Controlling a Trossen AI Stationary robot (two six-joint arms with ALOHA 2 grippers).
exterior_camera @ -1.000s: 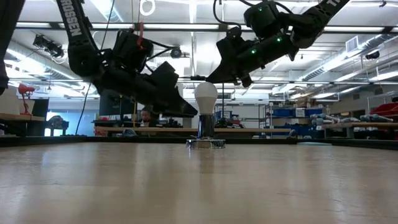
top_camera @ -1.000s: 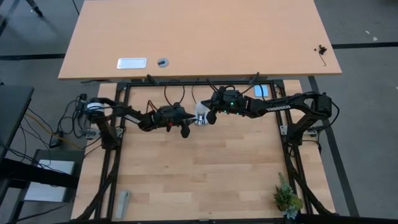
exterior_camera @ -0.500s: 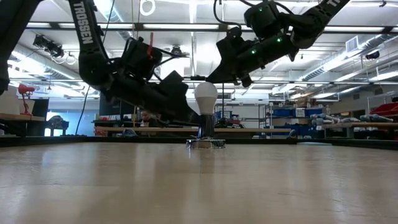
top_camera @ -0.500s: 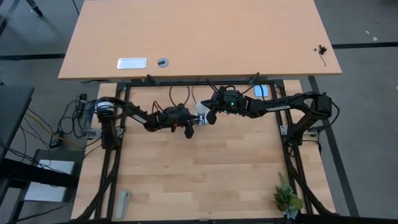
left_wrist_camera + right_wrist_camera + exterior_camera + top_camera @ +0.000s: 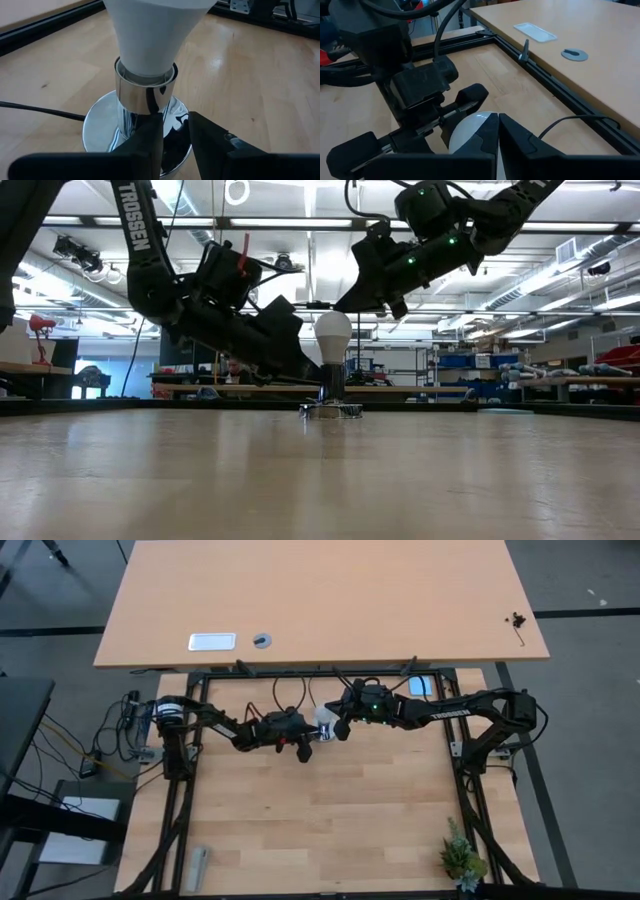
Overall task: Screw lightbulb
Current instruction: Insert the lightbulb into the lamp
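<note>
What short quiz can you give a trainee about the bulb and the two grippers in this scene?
1. True or false: the bulb lies on its side.
2. The right gripper, just over the bulb's top, is: A open wide; B shut; C out of view.
3. Fill in: the left gripper is low, at the shiny ____ that the bulb stands in.

Key
1. False: it stands upright.
2. B.
3. socket.
</note>
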